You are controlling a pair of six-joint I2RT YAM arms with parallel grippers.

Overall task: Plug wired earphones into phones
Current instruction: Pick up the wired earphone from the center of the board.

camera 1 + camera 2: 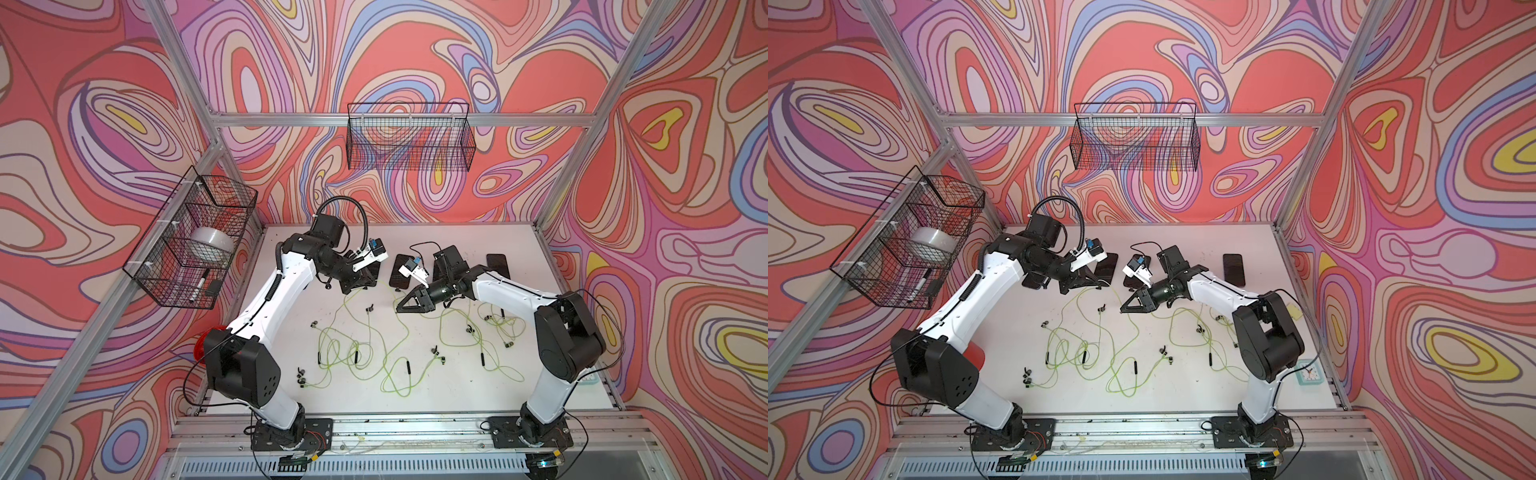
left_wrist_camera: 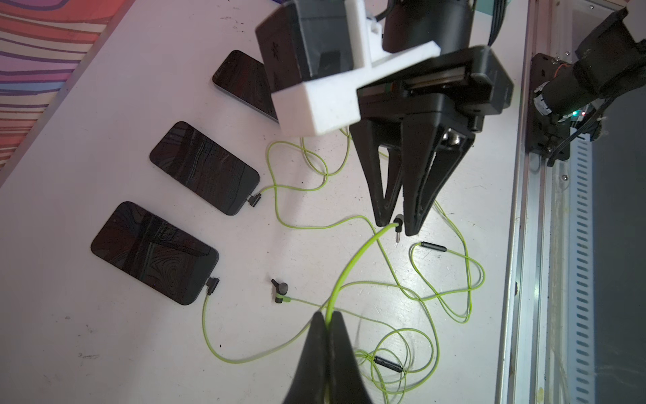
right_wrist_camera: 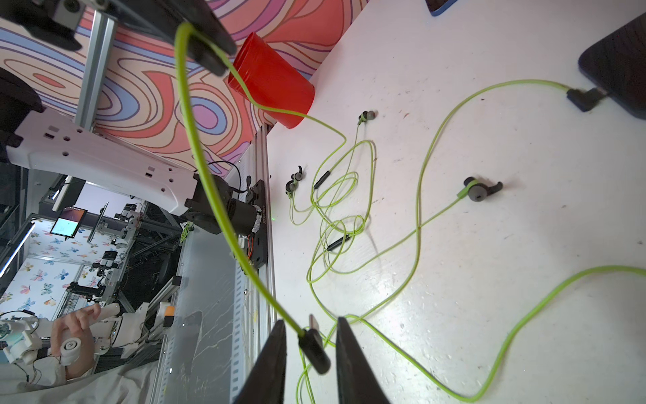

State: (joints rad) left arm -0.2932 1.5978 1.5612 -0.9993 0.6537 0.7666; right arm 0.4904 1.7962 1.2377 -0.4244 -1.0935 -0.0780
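Observation:
My left gripper (image 2: 327, 314) is shut on a yellow-green cable of the wired earphones (image 2: 349, 266), held above the table. That cable arcs over to its dark plug (image 3: 314, 349). The plug hangs between the fingers of my right gripper (image 3: 310, 323), which is open, with a gap on each side. Three phones (image 2: 153, 252) lie in a row in the left wrist view. Two of them (image 2: 204, 168) have plugs in their ends. Other earphones (image 1: 365, 353) lie tangled mid-table in both top views. The grippers (image 1: 399, 309) face each other near the phones (image 1: 401, 272).
A red cup (image 3: 276, 84) stands at the table's left edge. Wire baskets hang on the left wall (image 1: 191, 237) and the back wall (image 1: 409, 137). Another phone (image 1: 1232, 269) lies at the back right. A teal clock (image 1: 1310, 374) sits at the right front corner.

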